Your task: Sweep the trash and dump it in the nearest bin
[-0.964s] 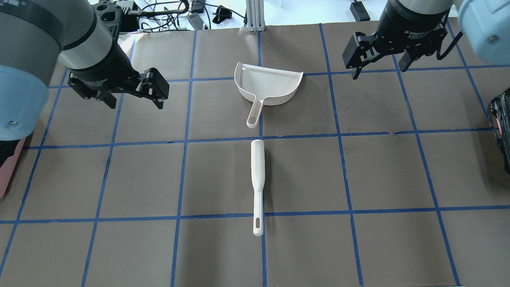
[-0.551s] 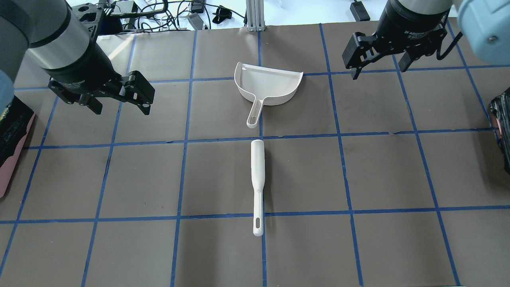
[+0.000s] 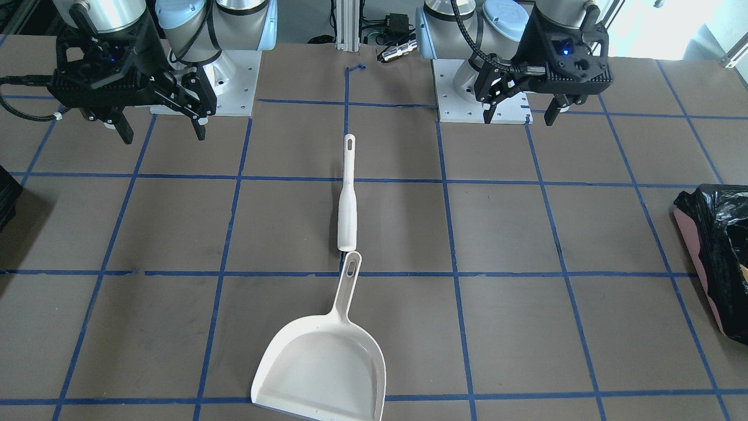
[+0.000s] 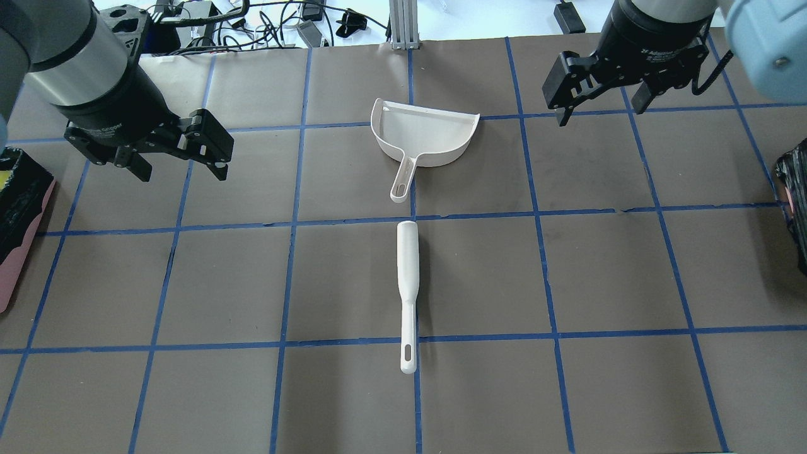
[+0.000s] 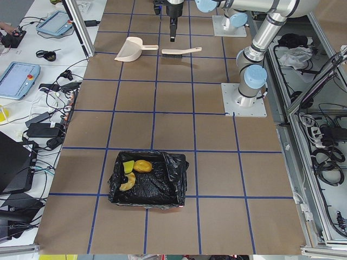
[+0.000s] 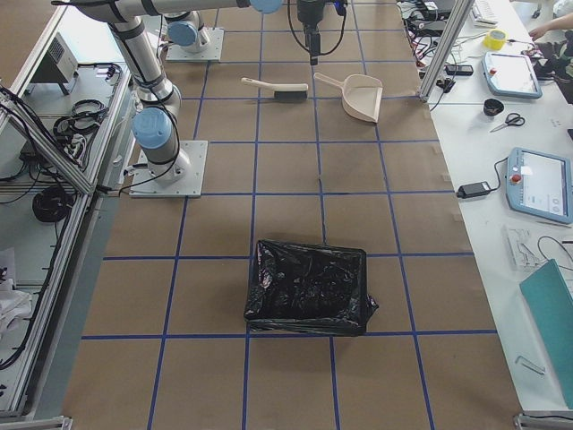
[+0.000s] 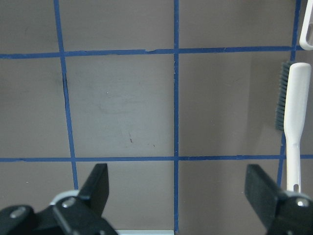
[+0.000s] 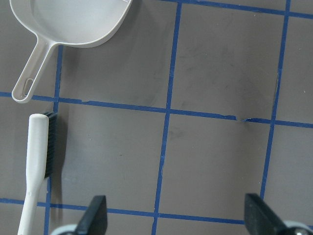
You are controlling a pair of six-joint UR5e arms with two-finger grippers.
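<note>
1. Table [image 4: 479,271]: your dustpan and brush both lie mid-table, neither one held.
2. Bin [image 5: 162,187]: at the left arm's end of the table, black-lined, with the trash inside.
3. Dustpan [image 4: 423,139]: flat, empty, handle pointing at the brush.
4. Brush [image 4: 407,265]: in line with the dustpan handle, its head end just beside the handle tip.
5. Left gripper [image 4: 181,173] and right gripper [image 4: 599,113]: jaws spread, holding nothing, hovering well apart from the tools.
6. Trash [image 5: 142,166]: all three bits sit in the bin. Sweep and dump look done to me; you've at most arm parking left.
</note>
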